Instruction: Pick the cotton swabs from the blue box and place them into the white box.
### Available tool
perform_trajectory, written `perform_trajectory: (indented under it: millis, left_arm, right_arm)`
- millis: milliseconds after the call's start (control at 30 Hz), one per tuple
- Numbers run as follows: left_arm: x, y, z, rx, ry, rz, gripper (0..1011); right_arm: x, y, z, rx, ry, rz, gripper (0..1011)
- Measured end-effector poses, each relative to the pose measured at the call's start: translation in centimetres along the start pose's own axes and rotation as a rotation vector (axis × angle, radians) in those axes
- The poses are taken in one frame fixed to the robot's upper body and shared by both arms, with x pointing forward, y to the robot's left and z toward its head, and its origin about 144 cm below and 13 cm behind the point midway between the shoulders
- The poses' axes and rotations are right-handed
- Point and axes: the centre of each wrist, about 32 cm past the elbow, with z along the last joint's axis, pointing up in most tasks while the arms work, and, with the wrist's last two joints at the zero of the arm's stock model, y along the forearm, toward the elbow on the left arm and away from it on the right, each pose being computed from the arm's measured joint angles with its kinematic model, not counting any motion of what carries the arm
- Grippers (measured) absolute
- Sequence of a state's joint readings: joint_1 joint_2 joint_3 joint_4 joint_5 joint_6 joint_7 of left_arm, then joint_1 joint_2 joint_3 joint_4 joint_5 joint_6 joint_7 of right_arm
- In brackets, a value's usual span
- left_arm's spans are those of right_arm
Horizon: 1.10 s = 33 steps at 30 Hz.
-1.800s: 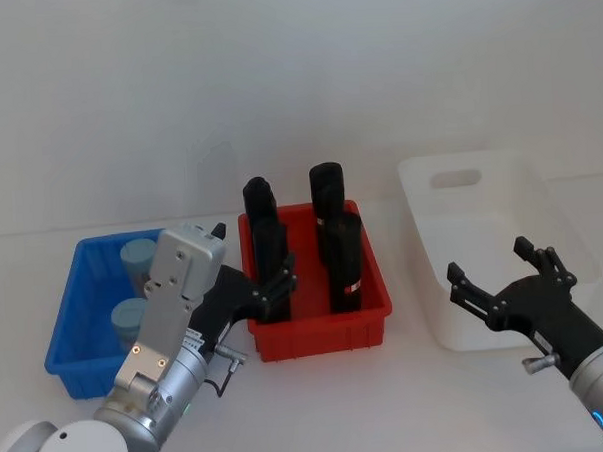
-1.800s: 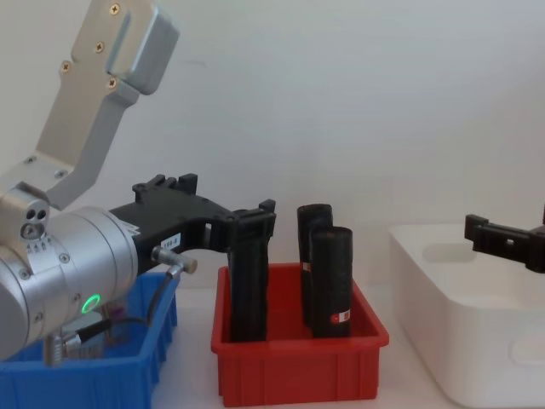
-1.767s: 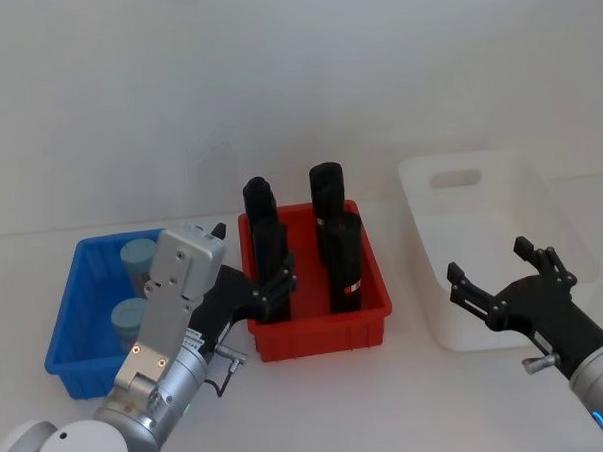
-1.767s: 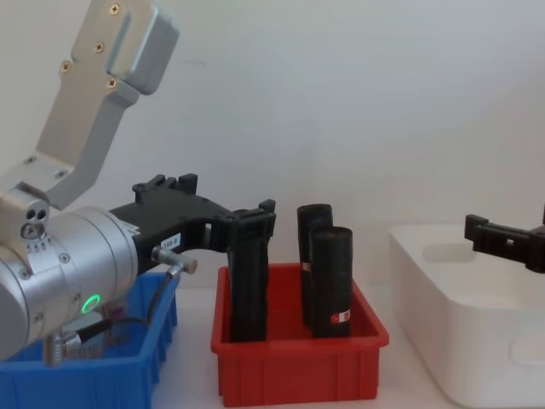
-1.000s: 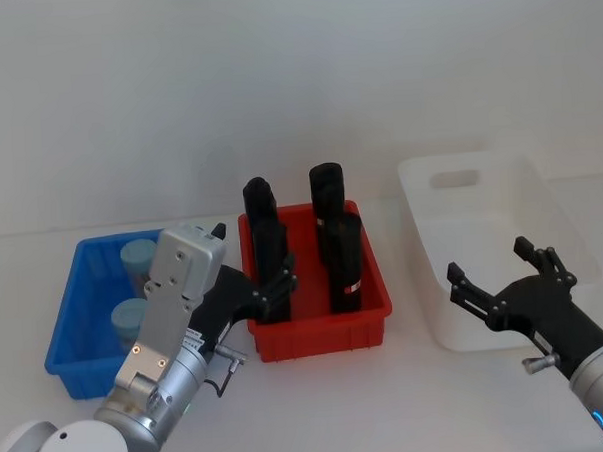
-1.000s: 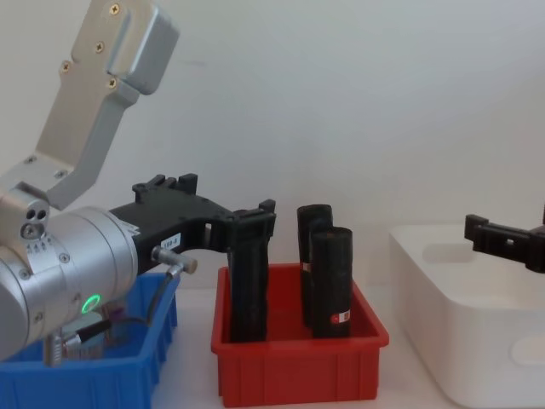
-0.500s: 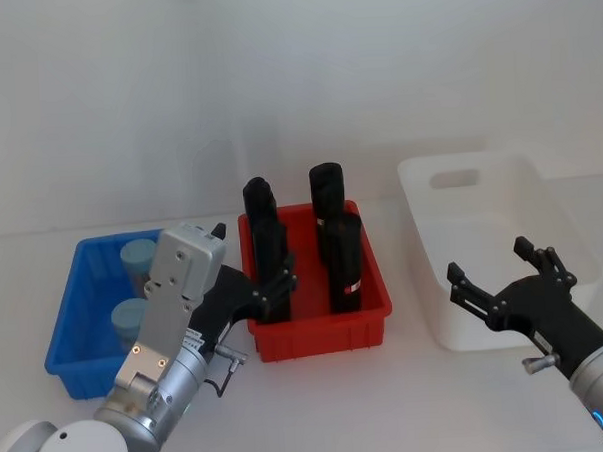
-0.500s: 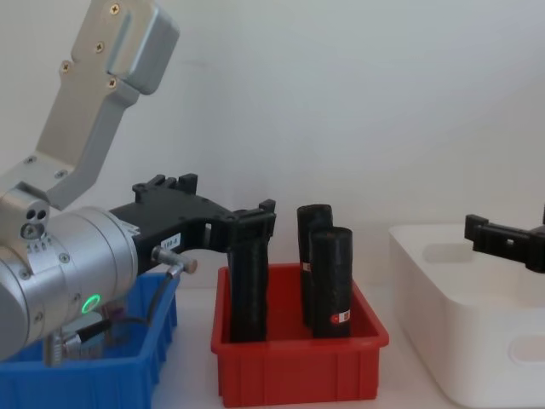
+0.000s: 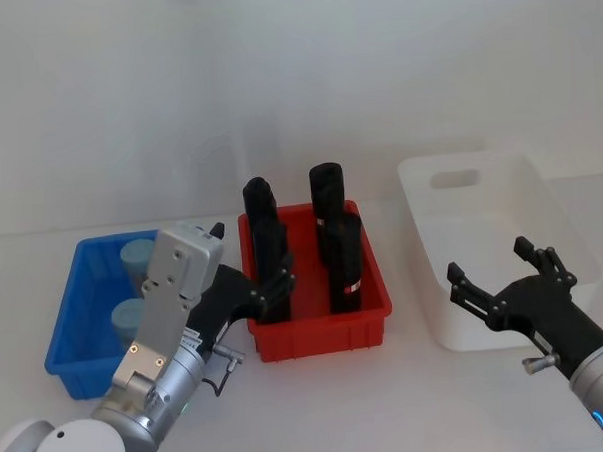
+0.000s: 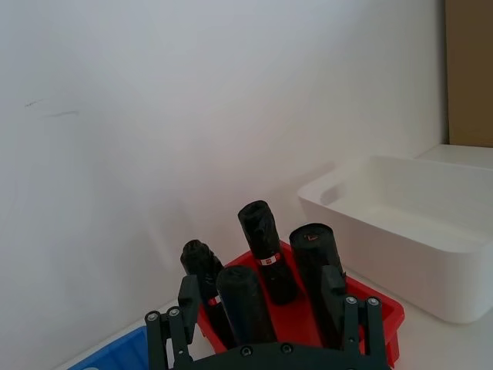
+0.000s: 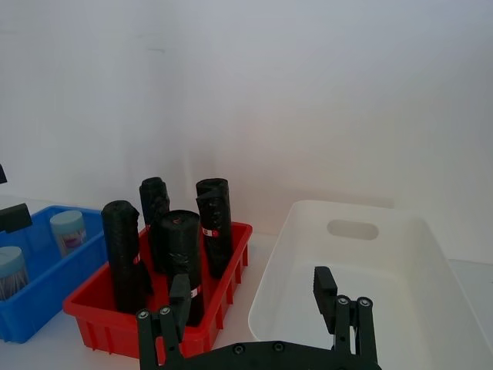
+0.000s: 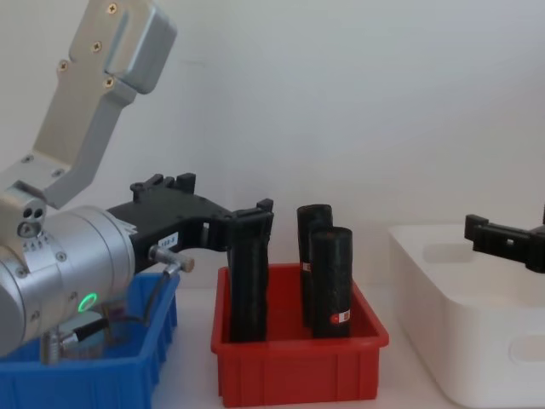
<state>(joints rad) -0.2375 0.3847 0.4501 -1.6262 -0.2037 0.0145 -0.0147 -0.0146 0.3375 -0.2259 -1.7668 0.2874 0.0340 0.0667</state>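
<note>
Two cotton swabs, in the head view, sit in the blue box, at nine o'clock from the red bin. The left gripper, spread, has nudged toward nine. The right gripper, spread, stays at the white box's six o'clock edge. Chest view: the same slight left-arm shift.

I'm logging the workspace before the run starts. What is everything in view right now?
cotton swabs: two jars, pale blue-grey lids, standing in the blue box
blue box: one, bright blue, left side of the table
black rolls: four, black with red-white labels, upright in the red bin
red bin: one, red, between the two boxes
white box: one, white, right side of the table
table: one, white, under all three containers
left claw: one, black, open, by the red bin's near-left corner
right claw: one, black, open, at the white box's near side
</note>
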Motion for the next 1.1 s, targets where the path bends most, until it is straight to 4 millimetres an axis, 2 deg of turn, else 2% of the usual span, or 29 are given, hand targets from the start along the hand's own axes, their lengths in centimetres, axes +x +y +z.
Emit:
perform_trajectory:
  millis: [200, 633, 1100]
  left_arm:
    - [0.8, 0.1, 0.0, 0.007, 0.009, 0.008, 1004]
    - [3.9, 0.3, -0.6, 0.086, 0.062, 0.068, 1004]
    - [7.7, 0.1, -2.9, 0.220, 0.143, 0.159, 1004]
  right_arm:
    - [0.0, 0.0, 0.0, 0.000, 0.000, 0.000, 1001]
    - [0.0, 0.0, 0.0, 0.000, 0.000, 0.000, 1001]
    - [0.0, 0.0, 0.0, 0.000, 0.000, 0.000, 1001]
